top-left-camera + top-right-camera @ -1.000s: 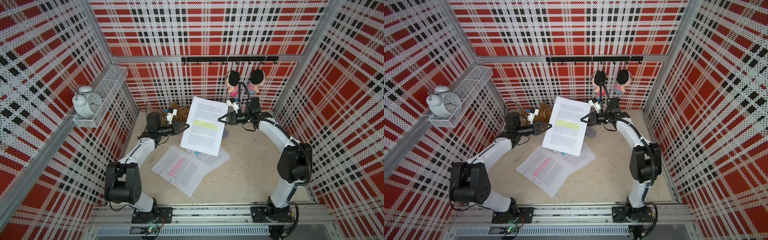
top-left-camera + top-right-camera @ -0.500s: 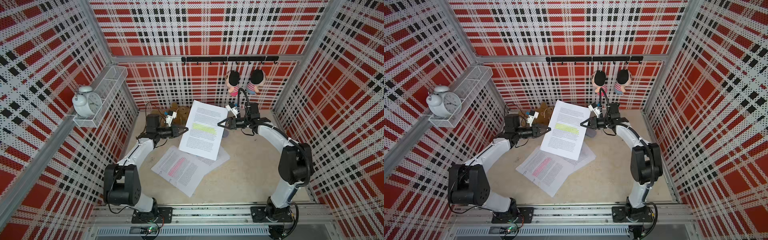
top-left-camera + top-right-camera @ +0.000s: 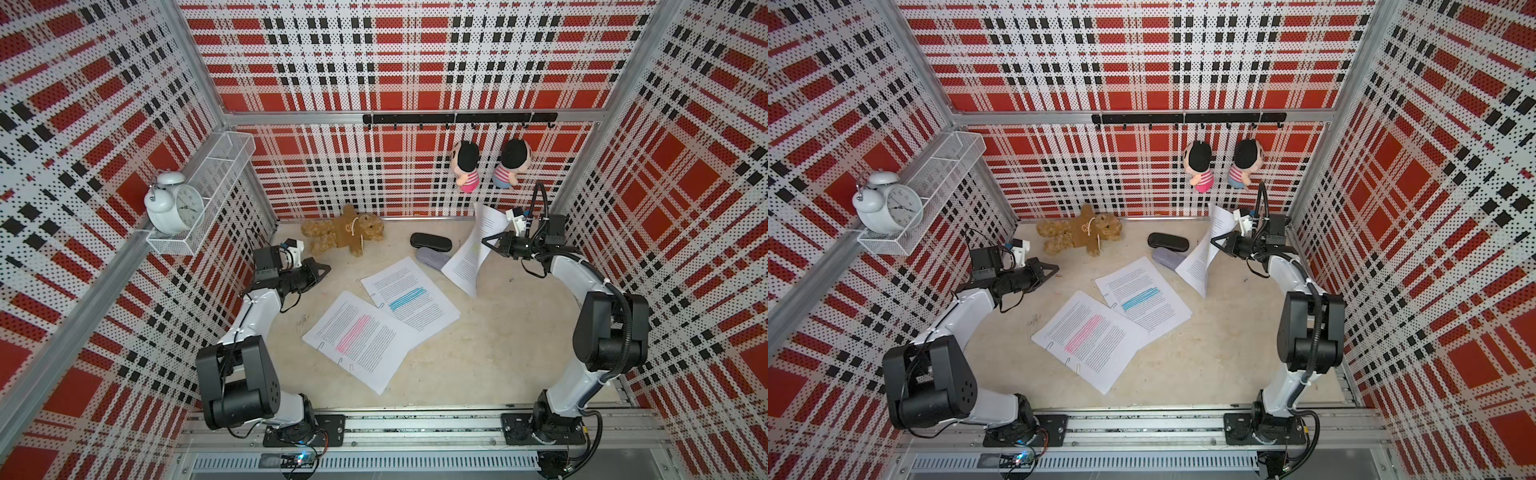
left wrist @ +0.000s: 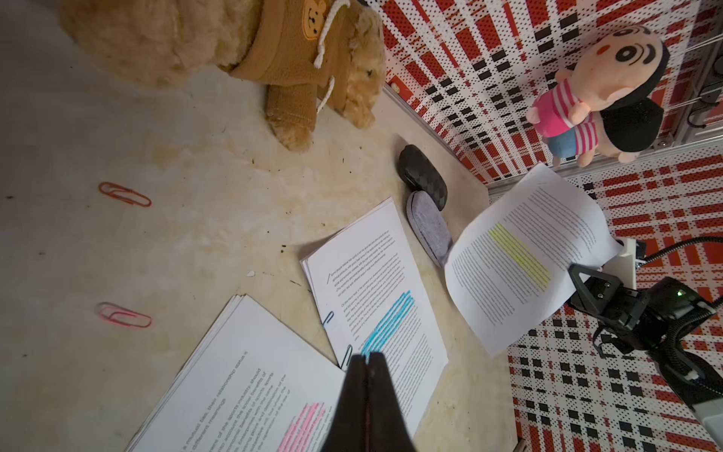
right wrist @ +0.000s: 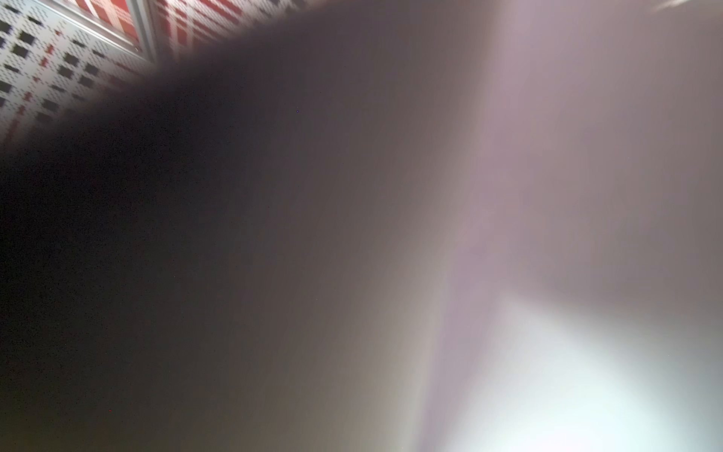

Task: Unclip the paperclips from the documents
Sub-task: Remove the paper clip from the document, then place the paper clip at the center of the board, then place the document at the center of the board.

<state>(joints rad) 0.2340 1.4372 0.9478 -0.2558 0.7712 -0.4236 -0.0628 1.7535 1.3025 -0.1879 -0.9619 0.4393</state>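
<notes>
We see left gripper (image 3: 327,269) closed, empty; right gripper (image 3: 485,242) pinching yellow-band document (image 3: 467,259). Next, blue-band document (image 3: 409,299): paperclips (image 4: 328,319) on edge facing left arm, nearer.

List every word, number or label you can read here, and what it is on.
None can be quoted reliably.
Pink-highlighted document: print blurred and skewed.
Blue-highlighted document and yellow-highlighted document: print too small.
Alarm clock dial: numerals too small.
</notes>
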